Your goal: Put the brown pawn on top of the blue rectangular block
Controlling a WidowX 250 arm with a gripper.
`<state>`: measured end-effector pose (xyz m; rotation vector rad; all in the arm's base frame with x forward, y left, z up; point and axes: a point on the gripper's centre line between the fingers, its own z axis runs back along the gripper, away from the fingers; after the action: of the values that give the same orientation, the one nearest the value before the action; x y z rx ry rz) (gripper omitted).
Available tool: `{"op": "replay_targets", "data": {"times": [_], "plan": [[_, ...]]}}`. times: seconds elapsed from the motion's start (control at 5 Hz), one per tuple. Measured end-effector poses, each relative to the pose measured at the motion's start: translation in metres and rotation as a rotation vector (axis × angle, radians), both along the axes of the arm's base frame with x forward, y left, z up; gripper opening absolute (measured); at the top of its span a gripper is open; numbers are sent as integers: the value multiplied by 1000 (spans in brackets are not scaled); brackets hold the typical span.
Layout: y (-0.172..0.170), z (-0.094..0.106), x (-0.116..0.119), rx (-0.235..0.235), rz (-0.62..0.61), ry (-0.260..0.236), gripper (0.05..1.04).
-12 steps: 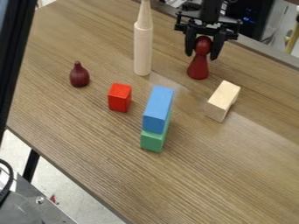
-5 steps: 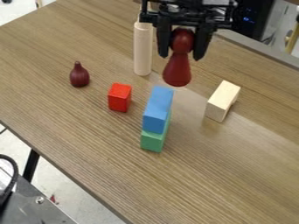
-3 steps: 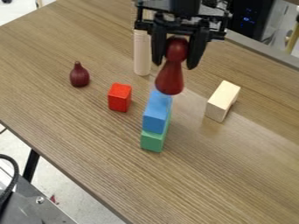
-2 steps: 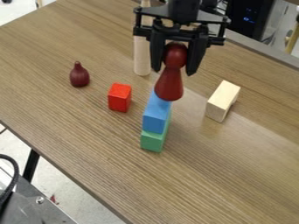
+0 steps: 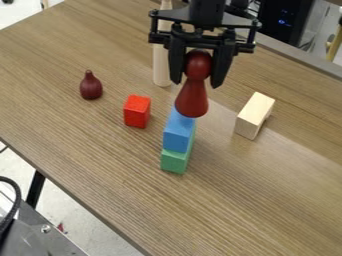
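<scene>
The black robot gripper [image 5: 196, 84] hugs a red-brown wooden pawn [image 5: 192, 102].
The arm comes in from the top, pointing down, its jaws closed around the upright pawn's round head, over the far end of the blue rectangular block [image 5: 179, 135]; I can't tell if they touch.

Blue block's [image 5: 178, 137] far end — behind pawn [image 5: 193, 97]; pale rod [image 5: 160, 67] — partly behind arm [image 5: 206, 12], cut by top edge.

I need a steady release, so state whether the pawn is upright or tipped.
Upright, or nearly so: the pawn has its round head up in the hand and its wide base down toward the blue block.
</scene>
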<state>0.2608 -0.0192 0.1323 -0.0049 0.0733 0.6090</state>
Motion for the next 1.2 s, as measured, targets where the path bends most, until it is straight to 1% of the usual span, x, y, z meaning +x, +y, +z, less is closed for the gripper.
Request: {"op": "replay_targets", "data": {"times": [0.4, 0.6, 0.8, 1.0, 1.2], "plan": [[11, -2, 0, -3, 25, 1, 590], [17, -7, 0, -12, 39, 11, 590], [15, -13, -5, -52, 28, 29, 590], [14, -16, -4, -68, 25, 21, 590], [13, -18, -5, -68, 22, 17, 668]]}}
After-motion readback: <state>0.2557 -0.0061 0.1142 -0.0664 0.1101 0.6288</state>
